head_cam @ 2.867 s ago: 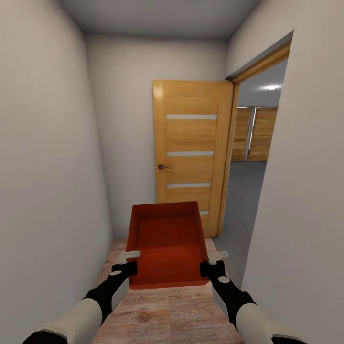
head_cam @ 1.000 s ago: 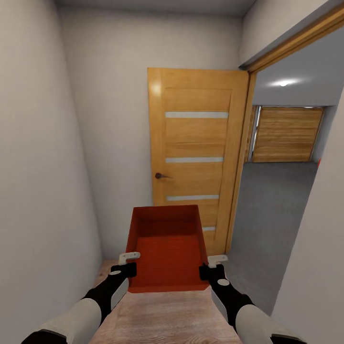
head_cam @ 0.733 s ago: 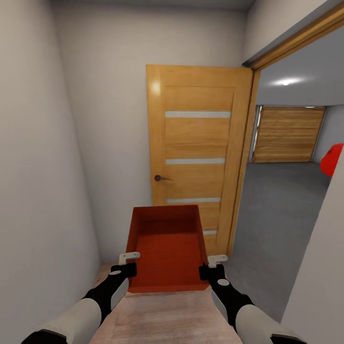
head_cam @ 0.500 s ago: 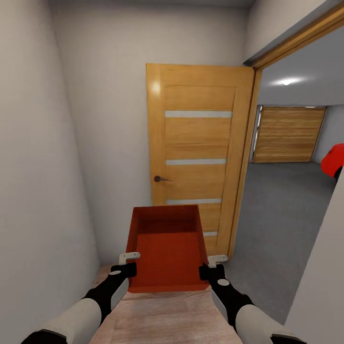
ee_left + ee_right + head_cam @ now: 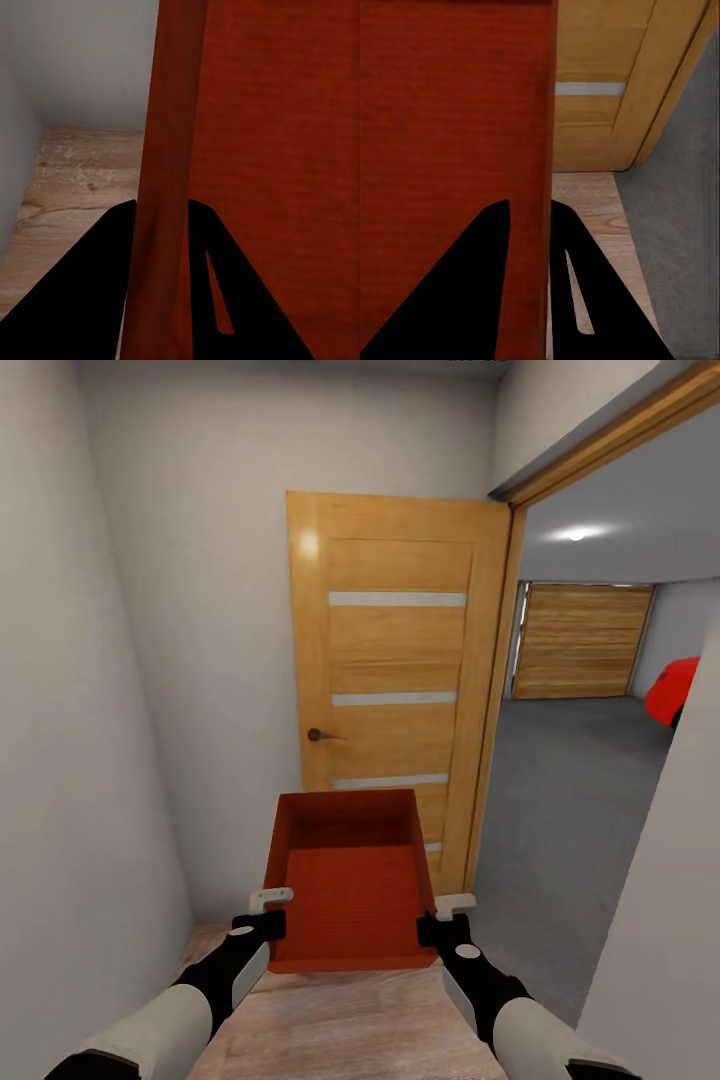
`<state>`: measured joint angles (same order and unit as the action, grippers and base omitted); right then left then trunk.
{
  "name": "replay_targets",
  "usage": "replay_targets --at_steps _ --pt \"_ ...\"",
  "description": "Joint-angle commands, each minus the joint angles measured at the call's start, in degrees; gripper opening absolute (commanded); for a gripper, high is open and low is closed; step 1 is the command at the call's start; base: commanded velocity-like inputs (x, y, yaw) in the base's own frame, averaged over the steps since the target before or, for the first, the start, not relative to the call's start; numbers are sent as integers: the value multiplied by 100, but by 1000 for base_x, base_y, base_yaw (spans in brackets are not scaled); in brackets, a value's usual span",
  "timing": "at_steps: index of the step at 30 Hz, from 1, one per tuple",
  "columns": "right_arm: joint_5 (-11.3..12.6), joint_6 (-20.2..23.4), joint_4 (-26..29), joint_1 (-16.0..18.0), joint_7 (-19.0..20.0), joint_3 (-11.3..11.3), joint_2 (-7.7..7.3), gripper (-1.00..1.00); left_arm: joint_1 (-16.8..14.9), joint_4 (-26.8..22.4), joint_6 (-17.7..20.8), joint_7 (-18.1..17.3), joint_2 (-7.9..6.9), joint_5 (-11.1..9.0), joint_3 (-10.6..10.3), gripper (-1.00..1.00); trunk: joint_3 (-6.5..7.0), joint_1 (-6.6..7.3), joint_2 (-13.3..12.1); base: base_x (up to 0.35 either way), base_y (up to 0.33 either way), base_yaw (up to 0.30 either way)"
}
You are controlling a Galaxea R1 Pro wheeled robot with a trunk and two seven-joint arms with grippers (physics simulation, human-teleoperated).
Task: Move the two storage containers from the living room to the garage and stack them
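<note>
One orange-red storage container (image 5: 350, 870) hangs in front of me, held level above the wood plank floor. My left gripper (image 5: 268, 903) is shut on its left wall (image 5: 169, 187), one finger on each side of the wall. My right gripper (image 5: 452, 906) is shut on its right wall (image 5: 536, 150) the same way. Through the doorway at the right lies the garage with its dark grey floor (image 5: 570, 810). A bit of the red car (image 5: 672, 690) shows at the right edge.
I stand in a narrow white hallway. An open wooden door (image 5: 395, 680) with glazed strips stands straight ahead against the end wall. The door frame (image 5: 495, 700) edges the opening on the right. A wooden garage door (image 5: 580, 640) closes the far side.
The view has moved forward and turned slightly right, so the door and garage opening loom larger and the red car has come into sight. Both grippers keep their hold on the container.
</note>
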<state>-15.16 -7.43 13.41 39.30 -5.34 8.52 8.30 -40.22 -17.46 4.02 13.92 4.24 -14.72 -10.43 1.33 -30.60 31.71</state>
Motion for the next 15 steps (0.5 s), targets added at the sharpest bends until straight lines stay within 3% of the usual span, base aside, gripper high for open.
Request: replay_targets --at_steps 1,15 --pt "-40 -22 -31 -1 94 133 91 -100 -3 -29 -261 84 -2 13 156 -100 -2 -2 4 0 0 -271" --pt "-40 -22 -77 -1 94 133 110 -100 -3 -29 -261 88 -2 13 153 -100 -2 -2 4 0 0 -284"
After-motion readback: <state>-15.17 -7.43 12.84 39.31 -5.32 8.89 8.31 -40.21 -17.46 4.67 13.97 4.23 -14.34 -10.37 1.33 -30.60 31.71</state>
